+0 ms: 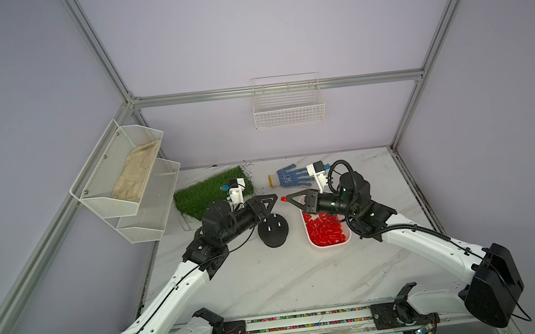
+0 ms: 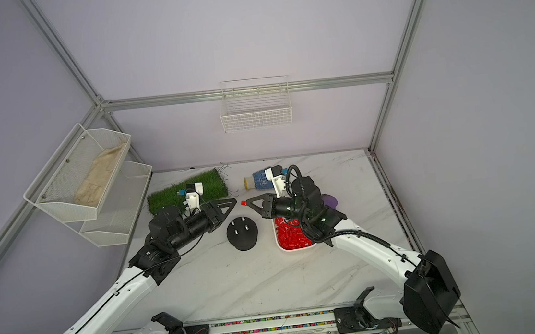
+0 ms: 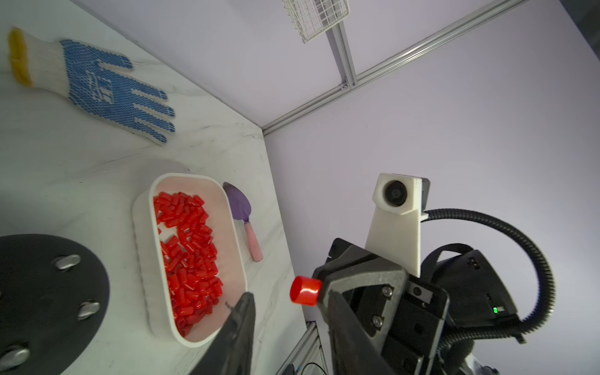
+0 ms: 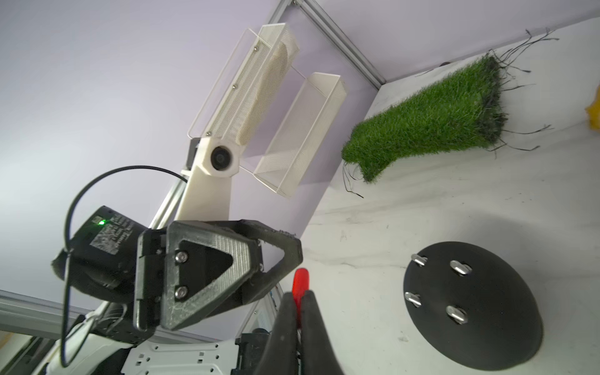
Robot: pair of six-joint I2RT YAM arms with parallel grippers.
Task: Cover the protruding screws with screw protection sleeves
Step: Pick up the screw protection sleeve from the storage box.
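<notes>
The tabletop (image 1: 287,274) carries a black base (image 1: 275,239) at its centre, with a tray (image 3: 141,246) of loose red caps to the right. The left claw (image 1: 271,204) has its jaws part open and holds nothing. The right claw (image 1: 287,199) is pinched tight on one sleeve (image 1: 283,199), held in the air between the two claws, near the base's far side. All four screws (image 4: 457,268) stand bare.

This looks like a hand-over. Draw the left jaws back from the sleeve's free end, keep the right grip, and take the sleeve on to a screw.

The right wrist view shows all four screws, and so do both top views. Both wrist views show how much of the sleeve protrudes.
</notes>
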